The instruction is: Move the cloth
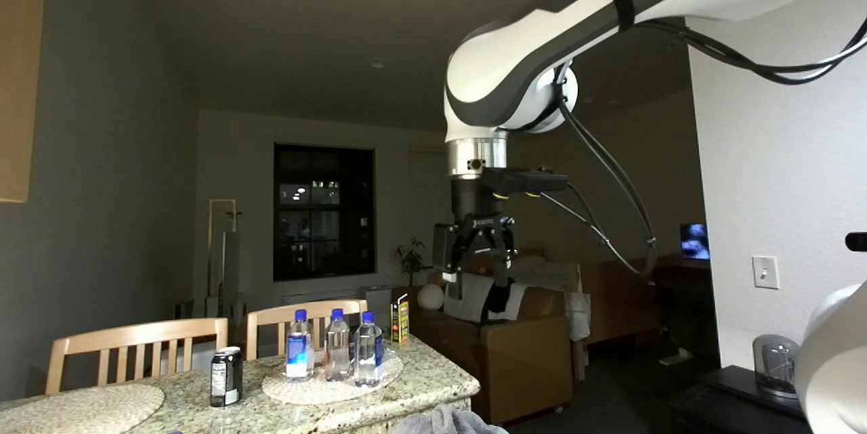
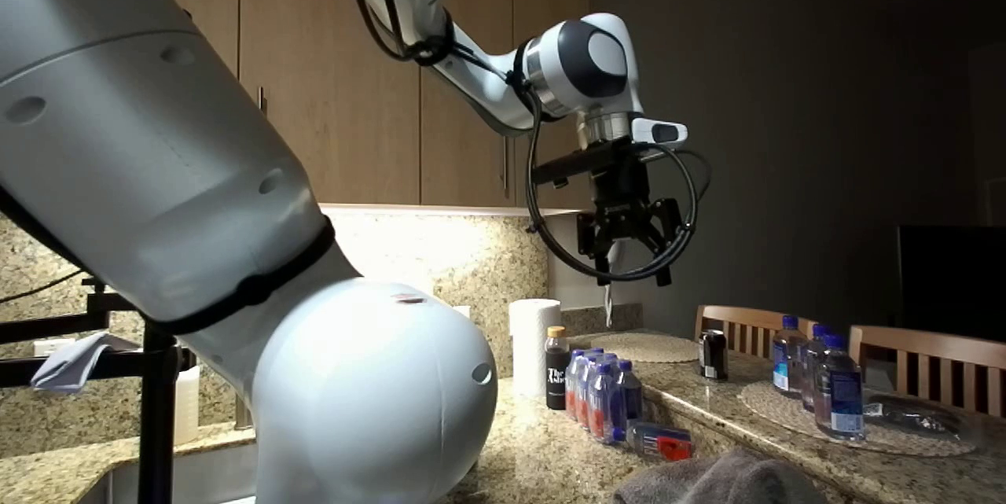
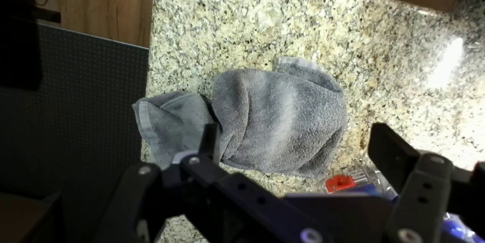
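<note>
The grey cloth (image 3: 282,119) lies in a crumpled, folded heap on the speckled granite counter in the wrist view. A smaller folded part of it reaches left to the counter's edge. Only its top shows at the bottom edge of both exterior views (image 1: 447,422) (image 2: 727,480). My gripper (image 3: 294,131) is open, its two fingers wide apart with nothing between them. In both exterior views the gripper (image 1: 478,284) (image 2: 633,277) points down and hangs well above the counter, apart from the cloth. In the wrist view the left finger hides a little of the cloth.
A clear bottle with a red label (image 2: 664,441) lies beside the cloth, near a group of standing bottles (image 2: 601,398). A dark bottle (image 2: 556,370) and paper towels (image 2: 536,347) stand behind. The raised ledge holds a black can (image 1: 226,376) and three water bottles (image 1: 337,346).
</note>
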Robot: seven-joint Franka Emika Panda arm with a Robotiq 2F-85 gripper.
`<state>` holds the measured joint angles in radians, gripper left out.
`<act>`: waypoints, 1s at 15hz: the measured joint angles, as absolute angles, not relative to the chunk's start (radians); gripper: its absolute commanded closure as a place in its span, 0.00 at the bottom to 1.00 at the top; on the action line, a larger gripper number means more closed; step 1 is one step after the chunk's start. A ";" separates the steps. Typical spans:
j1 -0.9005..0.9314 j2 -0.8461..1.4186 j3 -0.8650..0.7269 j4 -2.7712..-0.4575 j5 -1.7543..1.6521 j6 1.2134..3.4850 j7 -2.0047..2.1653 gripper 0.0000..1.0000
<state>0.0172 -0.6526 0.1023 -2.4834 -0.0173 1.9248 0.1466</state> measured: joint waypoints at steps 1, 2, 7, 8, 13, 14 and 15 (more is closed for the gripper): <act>0.017 -0.629 0.101 -2.477 -0.014 1.955 0.147 0.00; 0.016 -0.601 0.098 -2.467 -0.014 1.985 0.148 0.00; 0.010 -0.421 0.067 -2.370 -0.015 2.094 0.148 0.00; 0.006 -0.380 0.061 -2.343 -0.016 2.105 0.148 0.00; -0.011 -0.191 0.025 -2.213 -0.030 2.141 0.148 0.00; -0.014 -0.161 0.016 -2.192 -0.035 2.141 0.148 0.00; -0.018 -0.132 0.006 -2.173 -0.041 2.141 0.148 0.00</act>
<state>-0.0176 -0.1322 0.0064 -2.1733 -0.0407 2.1410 0.1478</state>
